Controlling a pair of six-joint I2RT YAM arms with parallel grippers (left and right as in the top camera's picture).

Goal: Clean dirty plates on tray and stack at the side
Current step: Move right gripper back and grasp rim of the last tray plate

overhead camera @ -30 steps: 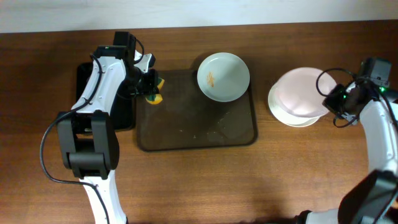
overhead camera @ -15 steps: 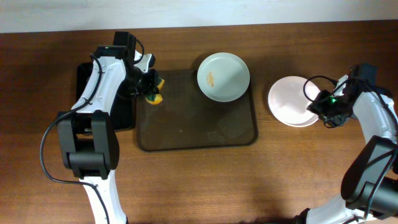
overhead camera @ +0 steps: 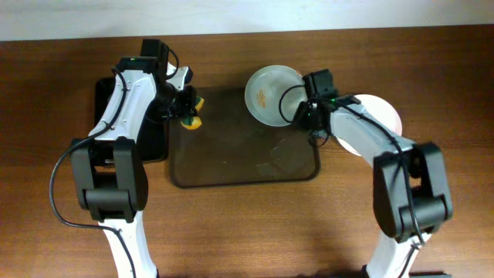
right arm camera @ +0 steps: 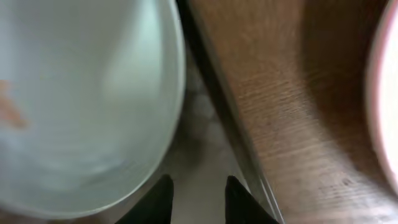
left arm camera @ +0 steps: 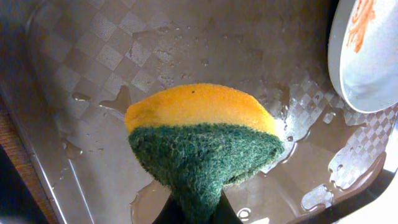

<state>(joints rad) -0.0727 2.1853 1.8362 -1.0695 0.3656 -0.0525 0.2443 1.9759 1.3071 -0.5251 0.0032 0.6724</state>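
A white plate (overhead camera: 272, 94) with an orange smear sits at the far right corner of the dark brown tray (overhead camera: 231, 166); it also shows in the left wrist view (left arm camera: 367, 56) and the right wrist view (right arm camera: 81, 99). White plates (overhead camera: 382, 116) are stacked on the table right of the tray, partly hidden by my right arm. My left gripper (overhead camera: 187, 110) is shut on a yellow and green sponge (left arm camera: 202, 134) above the tray's far left corner. My right gripper (overhead camera: 303, 116) is open and empty just beside the smeared plate's right rim, over the tray (right arm camera: 205, 155).
A smaller black tray (overhead camera: 104, 93) lies left of the brown tray, under my left arm. Water puddles (left arm camera: 323, 124) lie on the brown tray. Bare wooden table (overhead camera: 247, 232) lies in front.
My right arm has swung left from the stacked plates to the smeared plate's right rim, leaving a plate on the stack. My left arm has not moved.
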